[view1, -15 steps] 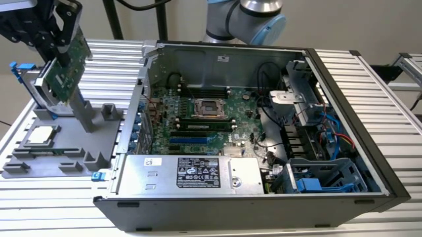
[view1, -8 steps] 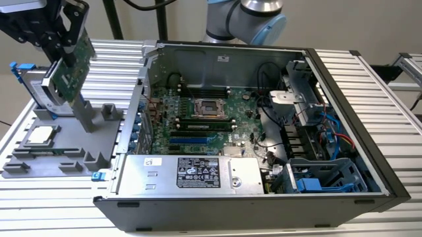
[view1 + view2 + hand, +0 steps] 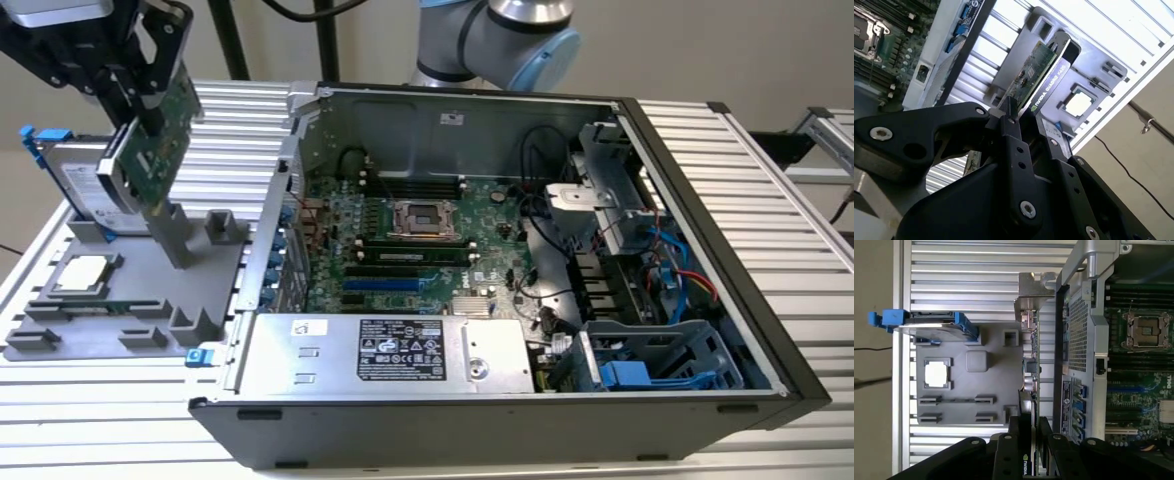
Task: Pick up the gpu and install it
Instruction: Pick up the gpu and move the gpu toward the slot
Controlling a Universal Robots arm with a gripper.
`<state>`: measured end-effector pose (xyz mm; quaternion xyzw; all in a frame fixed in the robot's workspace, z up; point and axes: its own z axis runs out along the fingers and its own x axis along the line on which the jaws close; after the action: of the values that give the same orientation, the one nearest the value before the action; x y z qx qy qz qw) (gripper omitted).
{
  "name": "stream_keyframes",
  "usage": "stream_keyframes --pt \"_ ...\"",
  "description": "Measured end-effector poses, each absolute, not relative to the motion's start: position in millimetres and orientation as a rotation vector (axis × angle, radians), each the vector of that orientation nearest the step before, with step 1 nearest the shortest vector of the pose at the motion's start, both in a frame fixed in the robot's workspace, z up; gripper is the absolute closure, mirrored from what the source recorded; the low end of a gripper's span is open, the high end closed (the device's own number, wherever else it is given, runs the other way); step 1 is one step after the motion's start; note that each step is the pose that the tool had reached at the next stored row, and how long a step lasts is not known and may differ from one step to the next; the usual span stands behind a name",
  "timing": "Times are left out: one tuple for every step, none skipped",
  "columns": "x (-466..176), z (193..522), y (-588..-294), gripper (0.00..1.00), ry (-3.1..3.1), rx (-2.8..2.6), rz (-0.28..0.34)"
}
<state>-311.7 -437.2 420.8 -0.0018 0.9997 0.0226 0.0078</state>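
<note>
The gpu hangs in the air above the grey parts holder at the exterior view's left, green board facing the case. My gripper is shut on its upper edge. In the second wrist view the black fingers clamp the gpu, green face on one side and black shroud on the other. The first wrist view shows the gpu edge-on with its silver bracket at the far end, just outside the open computer case, and my gripper shut on it.
The open computer case lies on its side with the motherboard and its blue slots exposed. A hard drive in a blue caddy and a processor chip sit in the grey holder. The robot arm's base stands behind the case.
</note>
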Motion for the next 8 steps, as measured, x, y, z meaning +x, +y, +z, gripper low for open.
stream_keyframes --pt "-310.7 420.7 -437.2 1.00 3.125 -0.006 0.071" --pt "-309.6 420.8 -437.2 1.00 3.125 -0.006 0.071" --pt "-308.5 420.8 -437.2 1.00 3.125 -0.007 0.071" --pt "-307.5 420.8 -437.1 1.00 3.125 -0.007 0.071" --pt "-306.5 420.8 -437.1 1.00 3.125 -0.008 0.071" --pt "-305.3 420.8 -437.1 1.00 3.125 -0.009 0.071" --pt "-304.3 420.8 -437.1 1.00 3.125 -0.009 0.071" --pt "-303.2 420.8 -437.0 1.00 3.125 -0.010 0.071"
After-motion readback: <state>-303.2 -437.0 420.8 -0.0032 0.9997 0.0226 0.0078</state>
